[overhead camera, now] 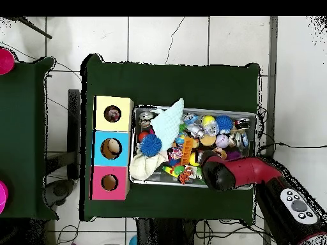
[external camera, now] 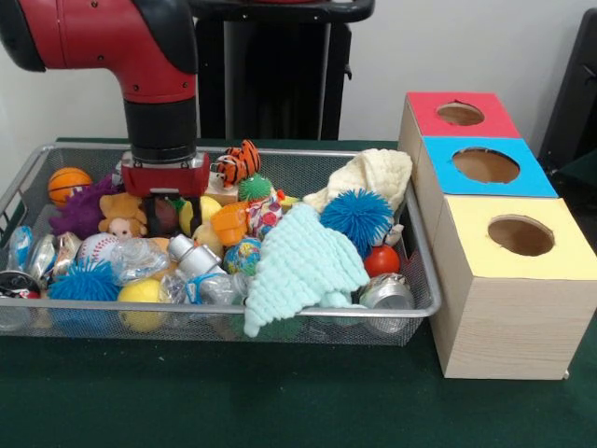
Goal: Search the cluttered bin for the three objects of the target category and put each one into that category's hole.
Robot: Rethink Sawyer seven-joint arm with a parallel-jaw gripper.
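The wire mesh bin (external camera: 93, 322) sits on the green table, full of toys; it also shows in the overhead view (overhead camera: 256, 131). A wad of clear film with multicolour print (external camera: 265, 216) lies mid-bin beside an orange toy. Another crinkly clear wad (external camera: 138, 256) lies front left, and a third film piece (external camera: 20, 245) lies at the left end. My gripper (external camera: 170, 217) reaches down into the clutter at the bin's back left, next to a teddy. In the overhead view the arm (overhead camera: 239, 172) hides it. The yellow-topped box's hole (external camera: 520, 235) is right of the bin, also seen from overhead (overhead camera: 112, 114).
A mint knitted cloth (external camera: 298, 266), a cream cloth (external camera: 368, 177), a blue spiky ball (external camera: 359, 217), silver cans (external camera: 387, 291) and a tiger toy (external camera: 238, 161) crowd the bin. The blue-topped box (external camera: 485, 166) and red-topped box (external camera: 459, 114) stand behind the yellow one.
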